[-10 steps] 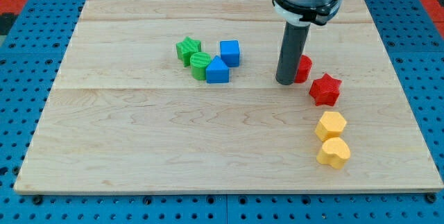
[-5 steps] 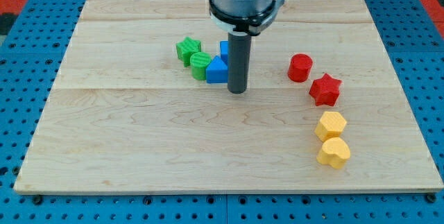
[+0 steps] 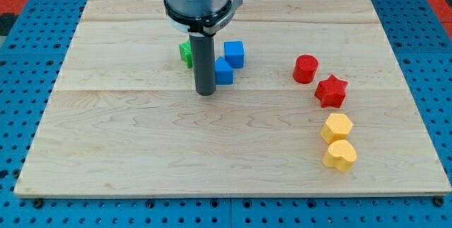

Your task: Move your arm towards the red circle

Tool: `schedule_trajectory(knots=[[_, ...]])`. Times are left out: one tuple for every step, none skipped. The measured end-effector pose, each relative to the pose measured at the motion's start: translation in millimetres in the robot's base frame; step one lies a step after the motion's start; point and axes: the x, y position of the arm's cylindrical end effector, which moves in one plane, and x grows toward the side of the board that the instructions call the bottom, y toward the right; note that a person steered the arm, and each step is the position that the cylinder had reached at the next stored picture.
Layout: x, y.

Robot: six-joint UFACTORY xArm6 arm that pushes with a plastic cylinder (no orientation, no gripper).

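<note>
The red circle (image 3: 306, 68) sits well to the view's right of my tip (image 3: 205, 93), which holds nothing and rests on the wooden board (image 3: 141, 157) just below a blue block (image 3: 224, 72), with a blue cube (image 3: 234, 54) and a green block (image 3: 186, 52) close by. Bare board lies between them. A red star (image 3: 330, 91) sits beside the circle, with two yellow blocks (image 3: 337, 140) below it.

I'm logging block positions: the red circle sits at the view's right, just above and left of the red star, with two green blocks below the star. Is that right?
Not quite. The camera view shows the red circle up-left of the red star, but the two blocks below the star are yellow, not green. My tip is far to their left, by the blue blocks.
</note>
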Motion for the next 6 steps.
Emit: schedule_trajectory(knots=[[0.0, -4.7], [0.0, -10.4], [0.0, -18.5], [0.0, -21.5], [3.1, -22.2], [0.5, 46.6]])
